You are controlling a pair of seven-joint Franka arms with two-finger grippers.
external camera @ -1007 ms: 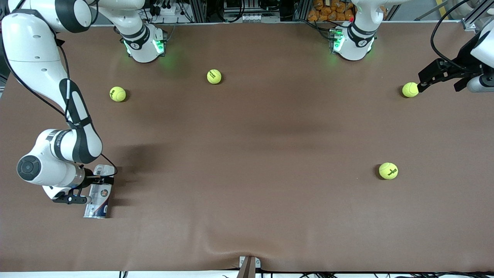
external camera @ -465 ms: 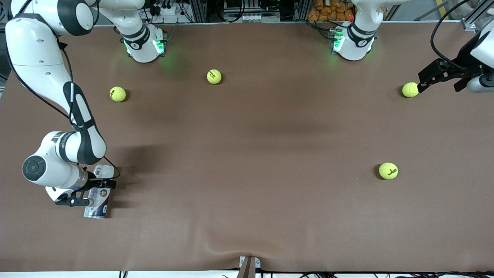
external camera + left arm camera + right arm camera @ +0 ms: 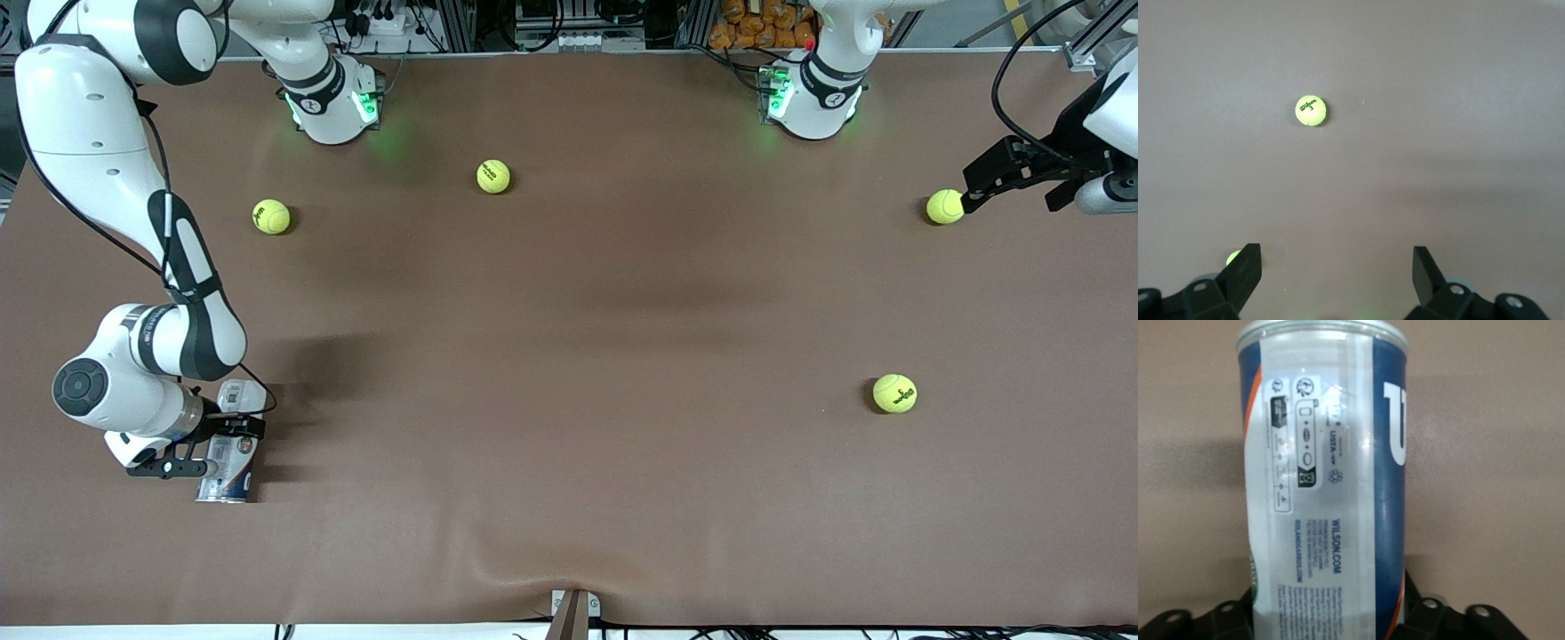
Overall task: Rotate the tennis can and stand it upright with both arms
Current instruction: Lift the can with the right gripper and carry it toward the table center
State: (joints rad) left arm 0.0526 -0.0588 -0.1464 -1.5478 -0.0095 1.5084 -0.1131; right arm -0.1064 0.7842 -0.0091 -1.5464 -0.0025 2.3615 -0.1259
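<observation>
The tennis can point(image 3: 229, 476) lies on its side on the brown table at the right arm's end, near the front camera, its metal rim pointing toward that camera. In the right wrist view its white and navy label point(image 3: 1325, 453) fills the middle of the picture. My right gripper point(image 3: 218, 444) straddles the can's middle, closing on it, with the black fingers on both sides point(image 3: 1328, 613). My left gripper point(image 3: 1013, 191) waits at the left arm's end of the table, open and holding nothing point(image 3: 1337, 252).
Several yellow-green tennis balls lie loose: one point(image 3: 271, 216) and another point(image 3: 493, 176) nearer the bases, one point(image 3: 944, 206) beside a left finger point(image 3: 1235, 257), one point(image 3: 894, 393) farther out on the table point(image 3: 1310, 110). The brown mat point(image 3: 578, 356) wrinkles at its front edge.
My right gripper's fingers have closed in on the tennis can, and the wrist has shifted slightly. The can has stayed lying down. The left arm has not moved.
</observation>
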